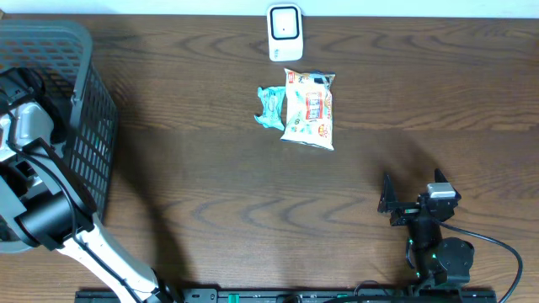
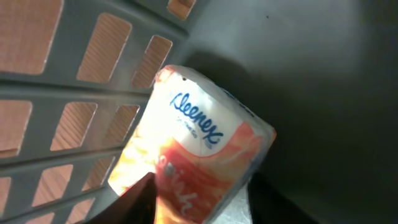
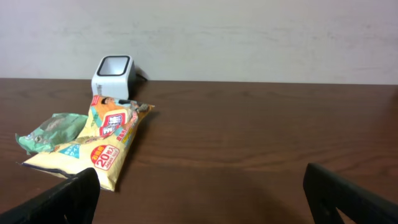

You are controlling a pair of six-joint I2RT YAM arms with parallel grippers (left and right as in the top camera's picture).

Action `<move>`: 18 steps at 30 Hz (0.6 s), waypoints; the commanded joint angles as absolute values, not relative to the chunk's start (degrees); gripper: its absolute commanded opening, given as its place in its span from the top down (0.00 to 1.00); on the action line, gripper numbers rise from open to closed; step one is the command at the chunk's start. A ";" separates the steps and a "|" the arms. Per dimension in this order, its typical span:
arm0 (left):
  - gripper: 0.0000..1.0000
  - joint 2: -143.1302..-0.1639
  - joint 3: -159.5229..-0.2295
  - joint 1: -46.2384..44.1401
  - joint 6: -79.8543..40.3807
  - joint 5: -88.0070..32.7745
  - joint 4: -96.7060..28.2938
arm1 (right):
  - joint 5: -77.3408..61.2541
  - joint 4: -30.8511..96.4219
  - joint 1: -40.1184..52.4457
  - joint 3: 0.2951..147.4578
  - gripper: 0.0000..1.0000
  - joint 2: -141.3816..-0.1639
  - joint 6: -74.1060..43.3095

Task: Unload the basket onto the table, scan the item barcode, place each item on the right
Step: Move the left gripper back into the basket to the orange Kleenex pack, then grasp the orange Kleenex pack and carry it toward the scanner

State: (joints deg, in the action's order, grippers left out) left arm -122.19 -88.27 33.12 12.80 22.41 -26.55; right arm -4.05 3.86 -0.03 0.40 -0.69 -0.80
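Left hand (image 2: 202, 206) straddles a white-and-orange plastic Kleenex tissue pack (image 2: 199, 140) beside the grey slotted basket wall (image 2: 62, 93); I cannot tell if it grips. Right hand (image 3: 202, 199) stands wide over the brown wooden desk (image 3: 261, 137).

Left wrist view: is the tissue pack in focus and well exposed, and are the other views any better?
Left wrist: the Kleenex pack is soft and blown out on its left side, the basket dark behind it. Right wrist: snack bag sharp, evenly lit. Overhead: even light, soft shadows on the table.
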 commanded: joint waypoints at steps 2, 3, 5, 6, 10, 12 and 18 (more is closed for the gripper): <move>0.60 -124.03 -88.62 33.74 13.28 23.24 -26.33 | -4.03 4.10 0.43 0.36 0.01 -0.38 -0.34; 0.60 -124.16 -88.62 33.91 13.26 23.24 -26.24 | -4.01 4.10 0.43 0.36 0.01 -0.38 -0.34; 0.60 -124.25 -88.62 34.33 13.26 23.24 -26.09 | -4.01 4.10 0.43 0.36 0.01 -0.38 -0.34; 0.64 -124.25 -88.62 34.46 13.26 23.24 -26.06 | -4.01 4.10 0.43 0.36 0.01 -0.38 -0.34; 0.93 -124.20 -88.62 34.59 13.19 23.24 -26.46 | -4.01 4.10 0.43 0.36 0.01 -0.38 -0.34; 0.93 -123.96 -88.62 34.52 11.88 23.27 -26.52 | -4.01 4.10 0.43 0.36 0.01 -0.38 -0.34; 0.93 -118.28 -88.64 32.73 4.73 23.22 -26.96 | -4.01 4.10 0.43 0.36 0.01 -0.38 -0.34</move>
State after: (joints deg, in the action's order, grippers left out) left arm -122.13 -88.29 33.78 10.09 23.20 -26.46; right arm -4.05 3.86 -0.03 0.40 -0.69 -0.80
